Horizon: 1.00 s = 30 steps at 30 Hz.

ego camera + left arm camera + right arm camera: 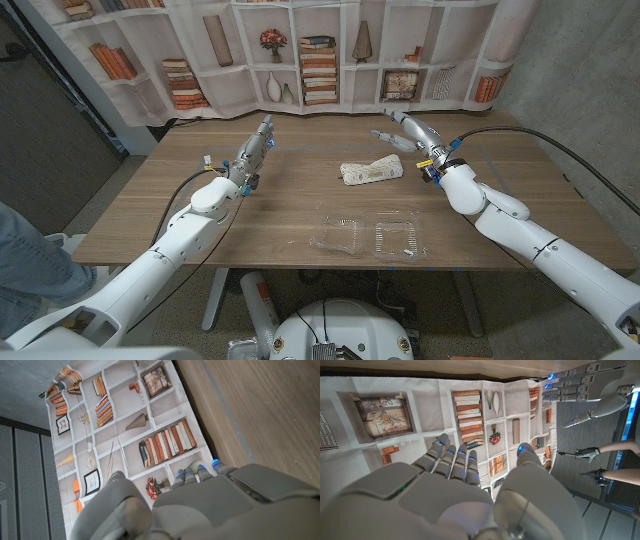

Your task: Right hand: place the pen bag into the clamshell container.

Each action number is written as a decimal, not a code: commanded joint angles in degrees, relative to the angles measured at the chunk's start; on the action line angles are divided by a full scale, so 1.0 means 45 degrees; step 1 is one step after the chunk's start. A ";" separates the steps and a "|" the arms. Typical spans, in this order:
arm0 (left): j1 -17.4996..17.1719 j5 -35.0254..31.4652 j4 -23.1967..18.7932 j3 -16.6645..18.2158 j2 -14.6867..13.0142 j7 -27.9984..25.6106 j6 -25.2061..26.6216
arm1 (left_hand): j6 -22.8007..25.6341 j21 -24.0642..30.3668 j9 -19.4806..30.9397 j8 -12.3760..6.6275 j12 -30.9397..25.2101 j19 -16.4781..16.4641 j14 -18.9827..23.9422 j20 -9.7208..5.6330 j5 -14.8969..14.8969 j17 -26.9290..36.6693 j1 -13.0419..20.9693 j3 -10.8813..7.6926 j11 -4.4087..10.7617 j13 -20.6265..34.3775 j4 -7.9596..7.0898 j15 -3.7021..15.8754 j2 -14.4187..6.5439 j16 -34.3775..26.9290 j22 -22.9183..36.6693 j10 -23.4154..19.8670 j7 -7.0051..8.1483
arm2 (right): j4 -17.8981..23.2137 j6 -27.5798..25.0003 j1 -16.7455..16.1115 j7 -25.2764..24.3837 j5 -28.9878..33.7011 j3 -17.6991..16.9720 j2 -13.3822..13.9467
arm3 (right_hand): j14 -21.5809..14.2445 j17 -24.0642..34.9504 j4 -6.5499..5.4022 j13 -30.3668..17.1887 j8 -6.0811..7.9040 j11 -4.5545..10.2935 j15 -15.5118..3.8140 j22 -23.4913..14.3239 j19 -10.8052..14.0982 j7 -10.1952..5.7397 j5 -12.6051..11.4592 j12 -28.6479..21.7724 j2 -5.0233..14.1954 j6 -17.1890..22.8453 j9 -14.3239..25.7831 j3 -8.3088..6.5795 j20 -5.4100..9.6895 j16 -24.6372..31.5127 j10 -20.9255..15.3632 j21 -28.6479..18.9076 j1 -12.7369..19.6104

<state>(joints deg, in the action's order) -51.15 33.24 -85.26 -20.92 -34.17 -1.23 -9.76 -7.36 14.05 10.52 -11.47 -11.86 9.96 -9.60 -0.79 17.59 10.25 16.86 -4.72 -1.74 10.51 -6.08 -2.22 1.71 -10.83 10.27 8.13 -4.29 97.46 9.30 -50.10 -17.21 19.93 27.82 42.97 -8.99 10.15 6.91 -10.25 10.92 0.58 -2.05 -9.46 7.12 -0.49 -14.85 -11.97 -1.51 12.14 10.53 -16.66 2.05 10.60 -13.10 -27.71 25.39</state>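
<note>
A cream-coloured pen bag [371, 172] lies on the wooden table [150, 225] at its middle, a little behind the clamshell container [367, 237]. That clear plastic container lies opened out flat near the front edge, with nothing in it. My right hand [410, 133] hovers to the right of the pen bag and behind it, fingers spread, holding nothing; its palm [455, 490] faces the wrist camera. My left hand [256, 148] is raised over the left part of the table, fingers extended and empty; its palm [200, 505] shows in the left wrist view.
A printed bookshelf backdrop [300, 50] hangs behind the table's far edge. A person's leg in jeans [25, 255] is at the left edge. My left hand [585, 382] also appears in the right wrist view.
</note>
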 commanded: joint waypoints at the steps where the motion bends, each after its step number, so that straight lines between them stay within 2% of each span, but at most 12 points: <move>1: 0.0064 0.0020 0.0063 -0.0002 0.0026 0.0032 0.0015 | 0.0033 -0.0070 0.0070 -0.0015 -0.0017 0.1403 -0.0681 0.0090 0.0050 0.0037 0.0034 0.0087 -0.0005 0.0050 -0.0028 0.0021 -0.0095 0.0004 0.0024 -0.0027 0.0035 | 0.0345 -0.0926 0.0071 0.0041 0.0612 0.0295 0.0243 | 0.0057 -0.0013 0.0099 -0.0052 -0.0003 -0.0008 -0.0100 -0.0058 0.0191 0.0004 -0.0058 0.0028 -0.0021 -0.0077 0.0062 -0.0063 0.0199 -0.0035 0.0013 0.0045 0.0210; 16: -0.0025 0.0061 0.0052 0.0025 -0.0003 0.0062 -0.0029 | 0.0044 -0.0116 0.0071 -0.0012 -0.0011 0.1397 -0.0679 0.0097 0.0043 0.0038 0.0046 0.0125 0.0015 0.0051 -0.0026 0.0018 -0.0115 0.0007 0.0026 -0.0030 0.0024 | 0.0855 -0.1795 0.0320 0.0766 0.1045 0.0704 0.0517 | 0.0181 -0.0020 0.0367 -0.0056 -0.0021 -0.0127 -0.0047 -0.0051 0.0252 0.0049 -0.0066 0.0073 -0.0139 -0.0246 0.0064 -0.0180 0.0055 -0.0061 0.0146 0.0234 0.0661; 30: -0.0129 0.0079 -0.0080 0.0068 -0.0088 0.0030 0.0030 | 0.0071 -0.0162 0.0072 -0.0015 -0.0006 0.1391 -0.0671 0.0124 0.0037 0.0039 0.0060 0.0163 0.0027 0.0052 -0.0025 0.0026 -0.0139 0.0007 0.0029 -0.0036 0.0059 | 0.1196 -0.2459 0.0612 0.1438 0.1515 0.1107 0.0706 | 0.0351 -0.0017 0.0477 -0.0058 -0.0074 -0.0119 0.0063 -0.0055 0.0265 0.0000 -0.0068 0.0128 -0.0226 -0.0515 0.0067 -0.0246 -0.0070 -0.0090 0.0343 0.0406 0.0939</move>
<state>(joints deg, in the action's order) -51.36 33.53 -85.09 -20.79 -34.27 -1.02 -9.81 -7.15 13.48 10.52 -11.47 -11.86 9.96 -9.60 -0.79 17.59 10.25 17.08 -4.32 -1.74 10.51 -6.15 -2.22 1.49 -10.83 10.26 8.13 -4.08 101.69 0.91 -48.27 -13.23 25.04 31.58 45.47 -7.66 10.02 8.71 -10.25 10.62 -0.10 -1.75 -9.46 7.95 -0.40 -14.85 -11.30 -2.70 10.01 10.53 -17.56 1.84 10.38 -11.73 -26.04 28.87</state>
